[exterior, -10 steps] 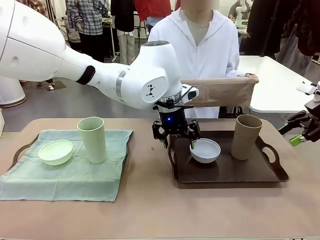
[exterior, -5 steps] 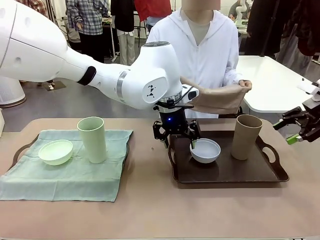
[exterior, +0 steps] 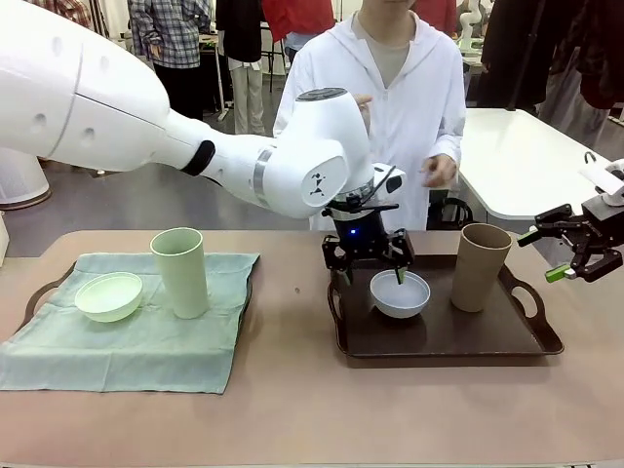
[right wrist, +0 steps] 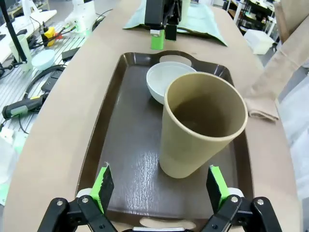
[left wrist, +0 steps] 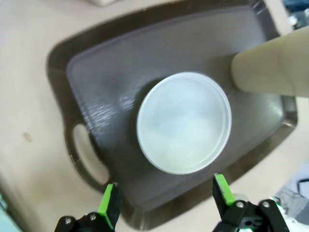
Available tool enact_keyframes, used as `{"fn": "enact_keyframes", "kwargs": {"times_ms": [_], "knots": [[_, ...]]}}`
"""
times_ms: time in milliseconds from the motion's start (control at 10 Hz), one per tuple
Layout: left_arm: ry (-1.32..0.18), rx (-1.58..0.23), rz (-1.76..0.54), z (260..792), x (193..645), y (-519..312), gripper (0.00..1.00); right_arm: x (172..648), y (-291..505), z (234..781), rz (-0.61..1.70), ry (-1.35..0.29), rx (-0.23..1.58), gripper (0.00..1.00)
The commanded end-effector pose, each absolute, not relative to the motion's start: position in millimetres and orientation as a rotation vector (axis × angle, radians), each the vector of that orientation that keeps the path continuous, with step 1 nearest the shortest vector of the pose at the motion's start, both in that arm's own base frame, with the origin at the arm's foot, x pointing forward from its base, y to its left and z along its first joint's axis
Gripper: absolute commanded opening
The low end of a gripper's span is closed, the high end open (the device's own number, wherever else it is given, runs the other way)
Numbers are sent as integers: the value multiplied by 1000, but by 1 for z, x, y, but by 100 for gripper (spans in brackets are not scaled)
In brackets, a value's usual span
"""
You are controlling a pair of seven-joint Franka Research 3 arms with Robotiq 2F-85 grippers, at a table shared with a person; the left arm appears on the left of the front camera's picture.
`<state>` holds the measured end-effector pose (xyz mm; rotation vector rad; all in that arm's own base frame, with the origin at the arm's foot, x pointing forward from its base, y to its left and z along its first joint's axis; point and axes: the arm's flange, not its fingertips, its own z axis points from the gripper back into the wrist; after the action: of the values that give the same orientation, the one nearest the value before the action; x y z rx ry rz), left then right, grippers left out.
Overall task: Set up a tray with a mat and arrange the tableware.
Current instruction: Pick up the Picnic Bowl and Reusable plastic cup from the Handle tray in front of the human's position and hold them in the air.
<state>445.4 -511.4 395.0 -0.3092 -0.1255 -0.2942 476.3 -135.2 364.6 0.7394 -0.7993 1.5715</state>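
While the left gripper hangs wide apart and empty over the white bowl on the brown tray, the right gripper gapes, empty, near the tan-brown cup.

White-jacketed person across the table, white side table nearby

No legible text or labels anywhere
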Motion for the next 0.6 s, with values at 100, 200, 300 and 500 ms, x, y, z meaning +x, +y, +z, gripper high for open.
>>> {"fn": "enact_keyframes", "kwargs": {"times_ms": [100,200,300,500], "knots": [[-160,-313,-314,384,449,-534,100,489,-138,357,1515,-843,740,100],[-159,-293,-319,380,450,-538,100,491,-138,355,1504,-860,737,100],[-148,-263,-321,376,449,-540,100,492,-134,352,1488,-862,742,100],[-139,-227,-312,373,453,-540,100,498,-127,346,1465,-866,744,100]]}}
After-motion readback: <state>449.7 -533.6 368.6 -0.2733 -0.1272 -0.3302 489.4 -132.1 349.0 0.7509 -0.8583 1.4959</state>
